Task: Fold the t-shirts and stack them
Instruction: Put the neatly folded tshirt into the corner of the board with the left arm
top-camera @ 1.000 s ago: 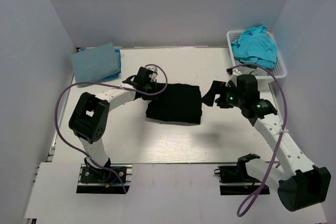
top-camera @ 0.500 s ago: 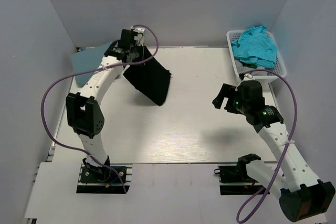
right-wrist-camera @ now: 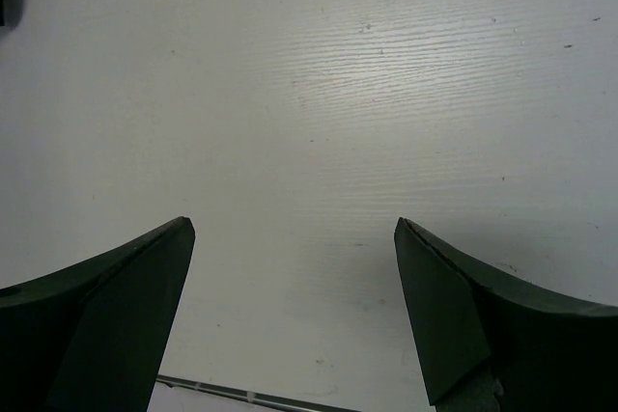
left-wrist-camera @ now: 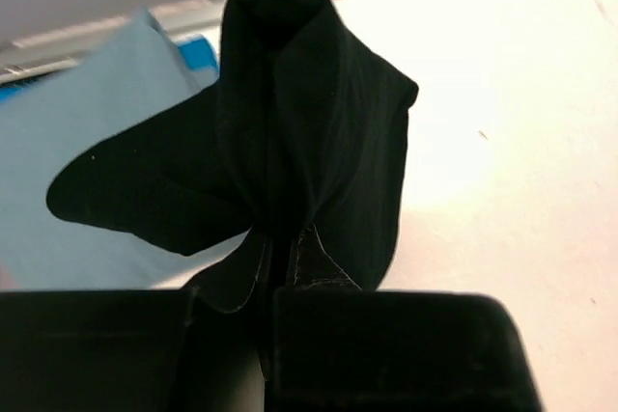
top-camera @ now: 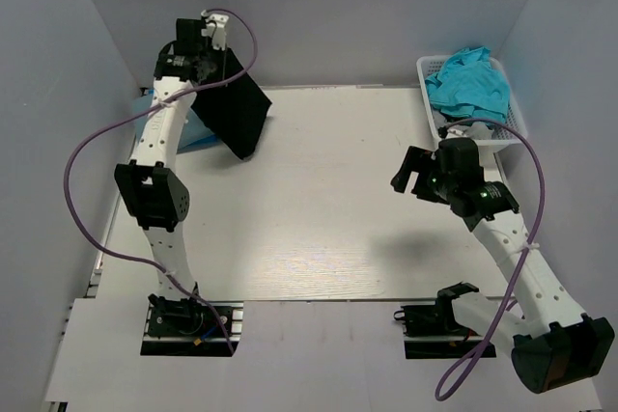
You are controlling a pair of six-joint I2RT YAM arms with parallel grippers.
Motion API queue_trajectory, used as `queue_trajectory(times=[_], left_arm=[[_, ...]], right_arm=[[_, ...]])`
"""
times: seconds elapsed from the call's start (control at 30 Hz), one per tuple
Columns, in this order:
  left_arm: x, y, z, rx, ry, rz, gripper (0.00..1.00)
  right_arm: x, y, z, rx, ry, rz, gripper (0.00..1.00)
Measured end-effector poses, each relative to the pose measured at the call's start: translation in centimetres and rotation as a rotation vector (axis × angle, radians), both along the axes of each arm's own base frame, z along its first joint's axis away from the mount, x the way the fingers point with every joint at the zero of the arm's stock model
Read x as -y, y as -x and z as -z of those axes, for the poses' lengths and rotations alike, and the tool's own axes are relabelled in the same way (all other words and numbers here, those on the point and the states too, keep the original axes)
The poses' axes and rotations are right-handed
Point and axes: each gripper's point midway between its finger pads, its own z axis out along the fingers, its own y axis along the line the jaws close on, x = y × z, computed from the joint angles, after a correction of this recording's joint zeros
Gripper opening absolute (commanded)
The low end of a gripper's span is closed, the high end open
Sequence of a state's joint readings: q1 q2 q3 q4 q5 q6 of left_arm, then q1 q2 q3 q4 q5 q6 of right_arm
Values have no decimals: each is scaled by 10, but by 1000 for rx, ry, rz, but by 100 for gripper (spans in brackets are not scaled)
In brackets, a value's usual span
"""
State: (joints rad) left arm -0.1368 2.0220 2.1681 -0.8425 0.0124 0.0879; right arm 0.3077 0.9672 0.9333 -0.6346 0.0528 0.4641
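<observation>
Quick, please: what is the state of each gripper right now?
Left gripper: shut on the black t-shirt.
Right gripper: open, holding nothing.

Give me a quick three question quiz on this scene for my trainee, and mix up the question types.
1. True or false: the right hand is shut on a shirt.
2. What holds the black shirt? A) left hand B) right hand C) neither
3. Fill in: the basket holds a ___ shirt.

Key: 1 false, it is open over bare table; 2 A; 3 turquoise shirt.
</observation>
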Motion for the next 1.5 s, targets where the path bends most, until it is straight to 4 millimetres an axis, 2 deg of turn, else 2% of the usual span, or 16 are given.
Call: queue_trajectory(times=[0.3, 0.6, 0.67, 0.83, 0.97, 1.17, 1.2, 1.27, 1.3, 1.5], left_arm=[[-55, -27, -51, 157, 27, -50, 0], [-99, -43, -67, 246, 89, -91, 0], [-114, -50, -63, 256, 102, -105, 0], [-148, -61, -34, 224, 133, -136, 0], [-174, -65, -11, 198, 147, -168, 0], [-204, -66, 13, 172, 151, -215, 1], [-209, -67, 16, 172, 149, -224, 30], [-217, -70, 24, 173, 136, -243, 69], [-220, -71, 29, 172, 127, -252, 99], [-234, -77, 44, 169, 113, -318, 100]], right_arm=[[-5, -13, -13, 8, -6, -2, 90], [-10, -17, -4, -38, -27, 10, 90], [-12, -18, -5, -42, -36, 10, 90], [-17, -26, -6, -54, -52, 10, 90], [-24, -28, 2, -93, -72, -3, 90], [-30, -30, 11, -134, -86, -11, 90], [-31, -31, 12, -139, -88, -14, 90], [-33, -33, 14, -147, -91, -19, 90], [-34, -34, 14, -149, -93, -21, 90], [-37, -37, 17, -159, -98, -28, 90]])
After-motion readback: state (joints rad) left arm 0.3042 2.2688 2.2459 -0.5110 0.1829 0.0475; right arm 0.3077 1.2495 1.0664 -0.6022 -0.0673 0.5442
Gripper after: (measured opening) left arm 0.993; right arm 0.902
